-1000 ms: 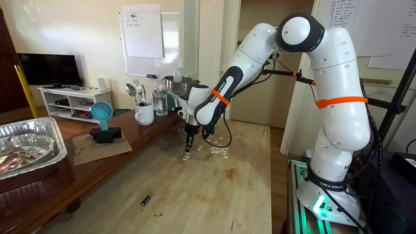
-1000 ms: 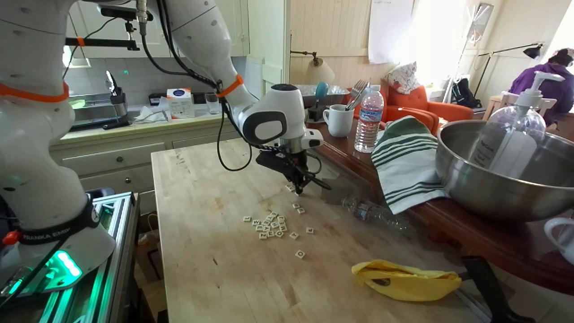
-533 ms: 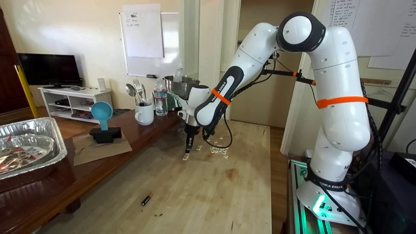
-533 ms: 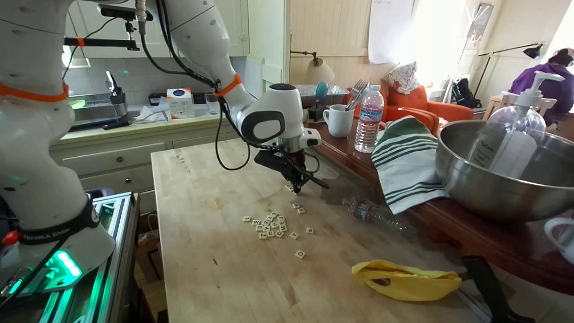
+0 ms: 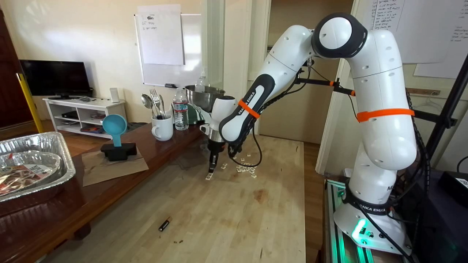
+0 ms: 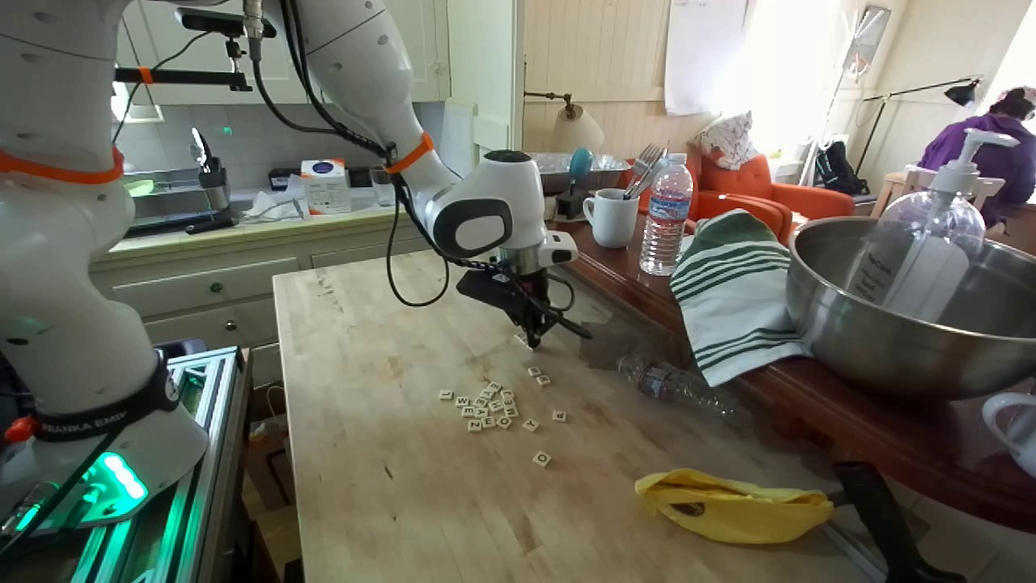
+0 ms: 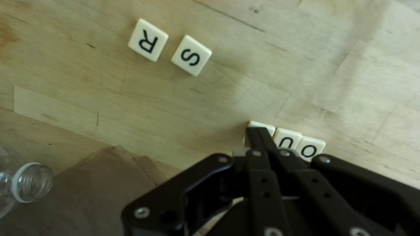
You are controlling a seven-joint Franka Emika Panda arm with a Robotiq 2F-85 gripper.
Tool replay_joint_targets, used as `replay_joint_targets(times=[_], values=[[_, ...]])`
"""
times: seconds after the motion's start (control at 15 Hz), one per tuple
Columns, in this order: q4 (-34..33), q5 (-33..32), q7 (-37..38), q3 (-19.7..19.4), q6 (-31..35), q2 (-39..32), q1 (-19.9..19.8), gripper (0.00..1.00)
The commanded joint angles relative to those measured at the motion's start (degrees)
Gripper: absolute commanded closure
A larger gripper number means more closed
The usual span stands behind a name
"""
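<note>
3 letter tiles (image 7: 288, 137) form a row on the tabletop (image 7: 197, 108), U and O showing; the gripper (image 7: 258, 131), its fingers pressed together, has edged slightly along them and partly hides the end tile (image 7: 263, 124), so the row is probably being nudged tight.

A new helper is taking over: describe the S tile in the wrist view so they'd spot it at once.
On the pale wooden tabletop, find the black hand at a short row of letter tiles. Up and left of that row in the wrist view lie the R tile and the S tile, slightly apart. The S is the one nearer the hand.
</note>
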State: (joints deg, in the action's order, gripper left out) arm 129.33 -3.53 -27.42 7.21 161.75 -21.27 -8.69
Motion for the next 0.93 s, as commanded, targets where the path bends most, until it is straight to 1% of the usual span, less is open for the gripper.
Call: replay_joint_targets(times=[0.0, 0.33, 0.87], values=[[1.3, -0.1, -0.4, 0.3, -2.1, -1.1, 0.2, 1.00], [1.3, -0.3, -0.1, 0.2, -2.2, -1.1, 0.4, 1.00], [1.6, 0.6, -0.8, 0.7, -1.6, 0.1, -0.5, 1.00]])
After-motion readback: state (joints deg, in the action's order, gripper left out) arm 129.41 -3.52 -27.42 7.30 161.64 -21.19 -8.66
